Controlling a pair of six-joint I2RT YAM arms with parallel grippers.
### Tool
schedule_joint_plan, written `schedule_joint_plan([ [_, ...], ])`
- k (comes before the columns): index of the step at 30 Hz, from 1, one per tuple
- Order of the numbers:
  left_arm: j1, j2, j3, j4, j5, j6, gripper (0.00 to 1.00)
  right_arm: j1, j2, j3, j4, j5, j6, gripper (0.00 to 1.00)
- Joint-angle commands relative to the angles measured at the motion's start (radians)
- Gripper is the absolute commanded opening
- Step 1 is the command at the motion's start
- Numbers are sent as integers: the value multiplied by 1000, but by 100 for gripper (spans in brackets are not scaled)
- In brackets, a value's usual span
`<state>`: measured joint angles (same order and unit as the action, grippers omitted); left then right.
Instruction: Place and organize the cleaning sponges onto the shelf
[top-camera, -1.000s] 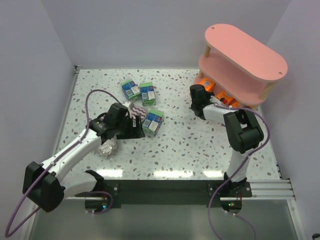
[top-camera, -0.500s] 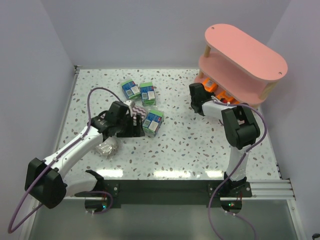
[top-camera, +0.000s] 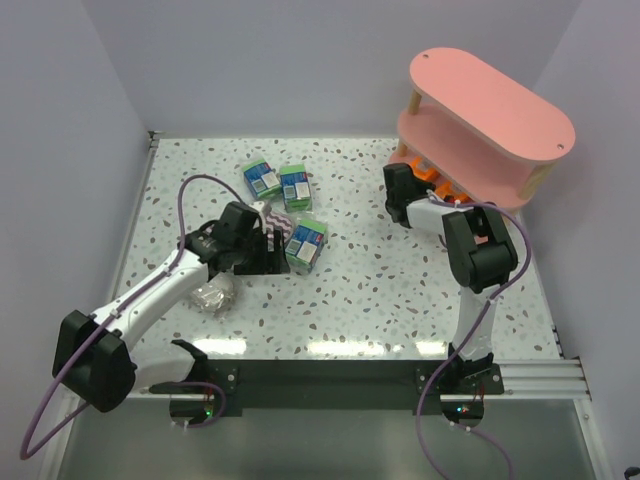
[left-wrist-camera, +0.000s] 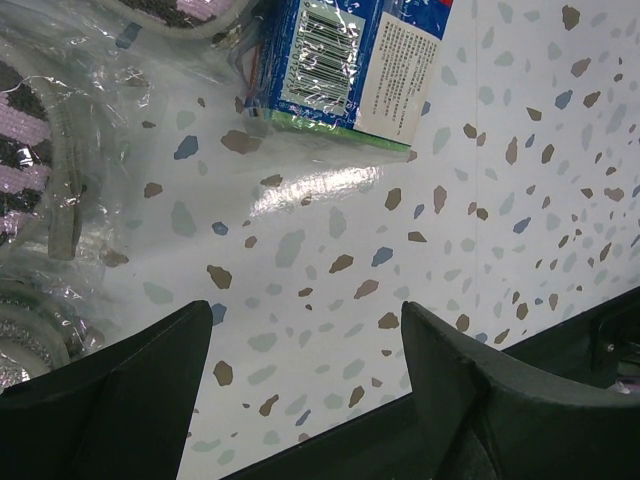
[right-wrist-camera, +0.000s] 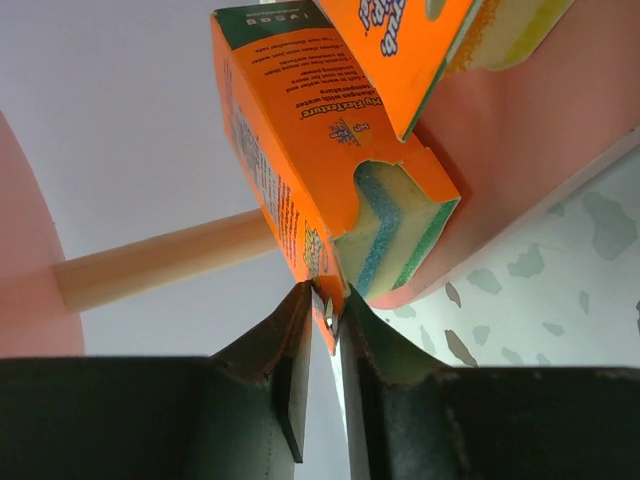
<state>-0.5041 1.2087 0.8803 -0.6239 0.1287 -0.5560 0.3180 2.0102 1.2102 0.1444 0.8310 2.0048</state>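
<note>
My right gripper (top-camera: 408, 183) (right-wrist-camera: 328, 305) is shut on the corner flap of an orange sponge pack (right-wrist-camera: 320, 160), which lies on the bottom board of the pink shelf (top-camera: 490, 100). A second orange pack (right-wrist-camera: 400, 40) lies just beyond it. My left gripper (top-camera: 278, 250) (left-wrist-camera: 305, 330) is open and empty, low over the table, just short of a green-and-blue pack (top-camera: 306, 243) (left-wrist-camera: 345, 60). Two more green-and-blue packs (top-camera: 262, 178) (top-camera: 296, 187) lie farther back. A purple zigzag pack (top-camera: 272, 218) (left-wrist-camera: 30, 170) is beside the left gripper. A greyish pack (top-camera: 213, 293) lies under the left arm.
A pale wooden post (right-wrist-camera: 150, 262) of the shelf stands just left of the held pack. The shelf's pink bottom board (right-wrist-camera: 560, 130) edge overhangs the speckled table (top-camera: 360, 290). Side walls enclose the table on the left, back and right.
My right gripper has shifted slightly at the shelf's bottom tier with the orange pack. My left arm has barely moved.
</note>
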Motion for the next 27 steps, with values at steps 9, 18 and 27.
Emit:
schedule_joint_plan([
  [9, 12, -17, 37, 21, 26, -5, 81, -4, -63, -96, 204, -16, -123, 41],
  [18, 13, -64, 16, 41, 5, -30, 86, 23, -220, -257, 394, -154, -319, 57],
  [27, 41, -57, 0, 79, -34, -38, 98, 41, -418, -337, 96, -792, -682, 58],
])
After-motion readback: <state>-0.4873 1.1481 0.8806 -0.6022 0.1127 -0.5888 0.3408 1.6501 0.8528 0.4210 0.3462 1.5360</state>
